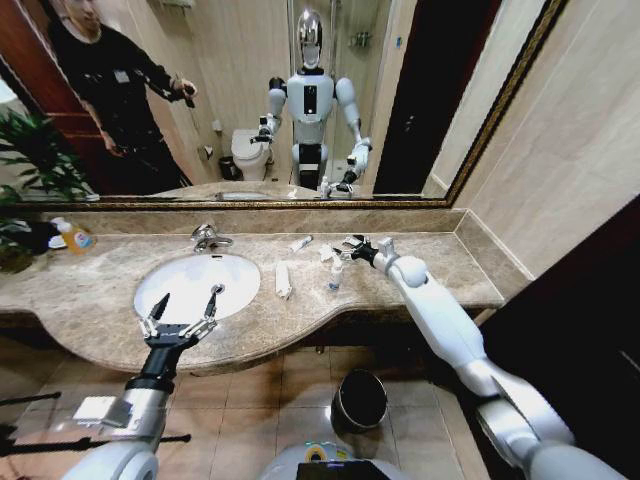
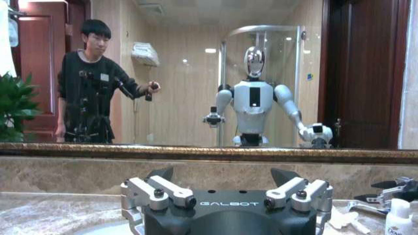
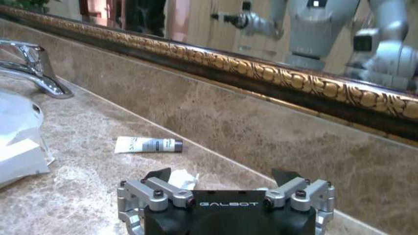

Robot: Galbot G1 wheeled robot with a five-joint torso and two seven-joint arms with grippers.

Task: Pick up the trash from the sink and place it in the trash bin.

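Observation:
The oval white sink [image 1: 195, 283] with its chrome faucet [image 1: 208, 237] sits in the marble counter. My left gripper [image 1: 185, 310] hovers open over the basin's front rim, its fingers [image 2: 163, 174] spread with nothing between them. The trash lies on the counter to the right of the basin: a flat long packet [image 1: 283, 279], a slim tube [image 1: 299, 243], a tiny bottle [image 1: 335, 275] and a small wrapper [image 1: 327, 254]. Just beyond the bottle, my right gripper [image 1: 352, 248] is low over the counter and open. Ahead of it lie the tube [image 3: 148, 145] and a crumpled white wrapper [image 3: 183, 178]. The black trash bin [image 1: 360, 400] stands on the floor below the counter.
An orange bottle [image 1: 72, 235] and a plant [image 1: 25, 180] stand at the counter's far left. A gold-framed mirror [image 1: 250, 100] runs along the back wall. The counter ends at a wall on the right. Tiled floor lies between me and the bin.

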